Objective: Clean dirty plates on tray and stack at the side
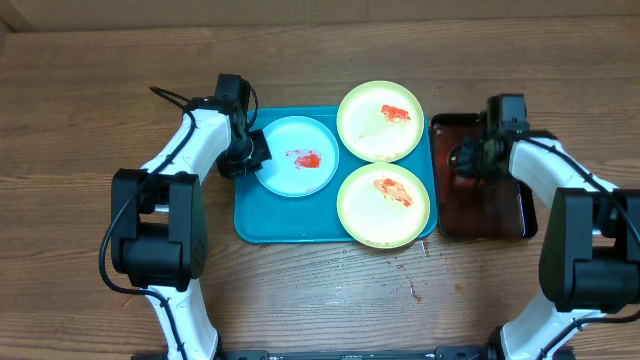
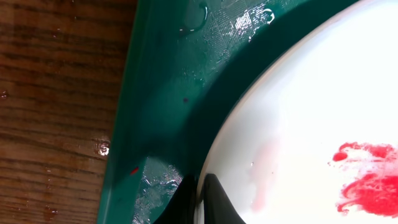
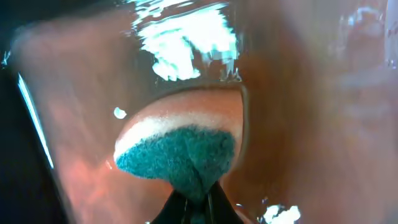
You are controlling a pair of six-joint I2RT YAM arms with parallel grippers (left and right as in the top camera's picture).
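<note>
Pinching the left rim of the round light-blue-rimmed plate (image 1: 298,157), your left claw (image 1: 255,150) sits at the left end of the large teal plastic tray (image 1: 290,225). To the right lie the far yellow-green-rimmed plate (image 1: 380,121) and the near yellow-green-rimmed plate (image 1: 385,205), all three smeared red. Your right claw (image 3: 198,202) squeezes a green-faced sponge (image 3: 180,155) over the dark reddish tray (image 1: 485,215).

We counted one blue-rimmed plate (image 1: 297,178) and two yellow-green-rimmed plates (image 1: 365,130) (image 1: 372,215), three plates altogether. We also counted one teal tray (image 1: 290,222), one dark red tray (image 1: 485,205), making two, and one sponge (image 3: 180,155).
</note>
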